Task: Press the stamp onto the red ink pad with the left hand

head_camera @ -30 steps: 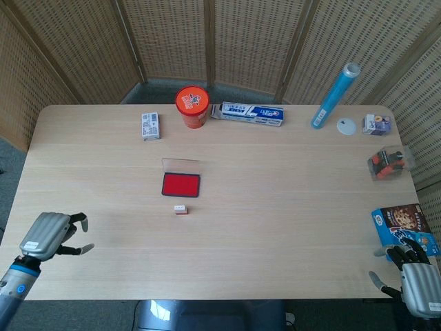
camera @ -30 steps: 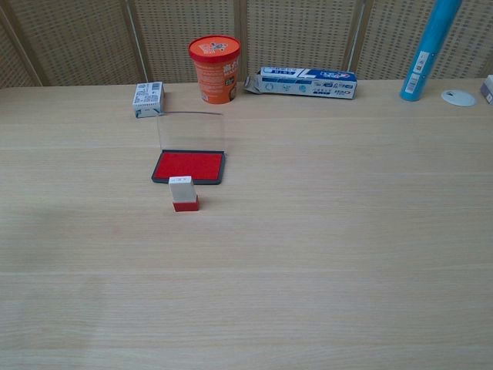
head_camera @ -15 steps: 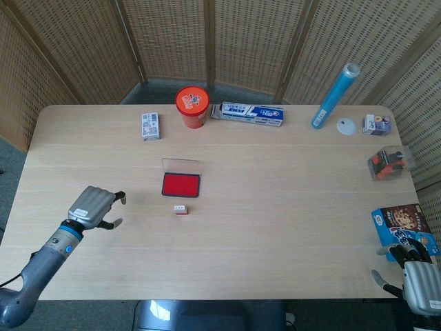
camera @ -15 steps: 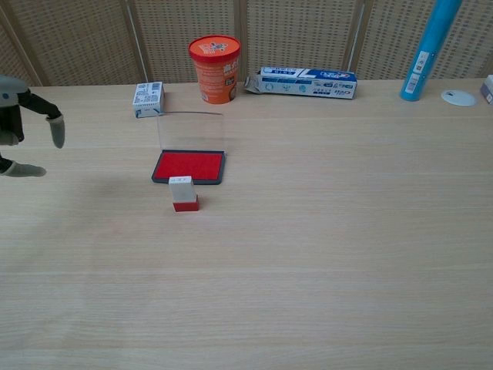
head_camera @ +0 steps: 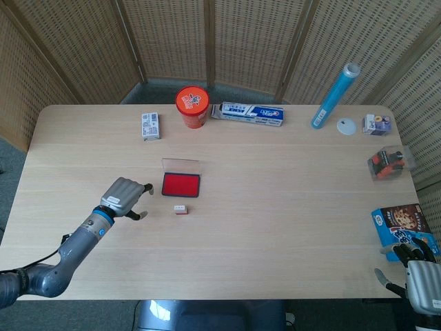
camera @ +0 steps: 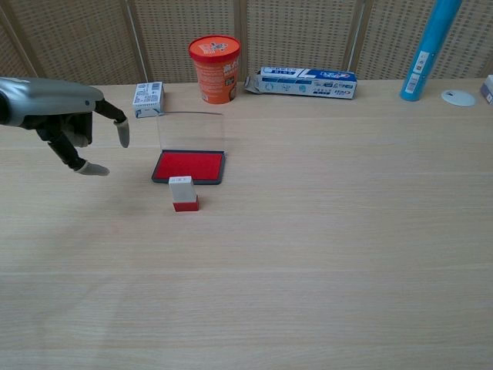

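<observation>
The red ink pad (head_camera: 180, 185) (camera: 189, 166) lies open near the table's middle, its clear lid (camera: 191, 131) standing upright behind it. Just in front of it stands the small stamp (head_camera: 180, 209) (camera: 182, 193), white on top with a red base. My left hand (head_camera: 124, 196) (camera: 73, 123) hovers above the table to the left of the stamp and pad, fingers apart and holding nothing. My right hand (head_camera: 420, 276) shows only at the head view's bottom right corner, over the table's front right corner, with nothing seen in it.
Along the far edge stand a small white box (head_camera: 150, 126), an orange cup (head_camera: 191, 106), a toothpaste box (head_camera: 248, 114) and a blue tube (head_camera: 334, 95). A white disc (head_camera: 346, 125), small carton (head_camera: 377, 124), clear box (head_camera: 388, 163) and cookie box (head_camera: 403, 227) line the right side.
My left hand has moved from the table's front left corner up and right, toward the stamp and ink pad. The right hand shifted slightly at the corner.
</observation>
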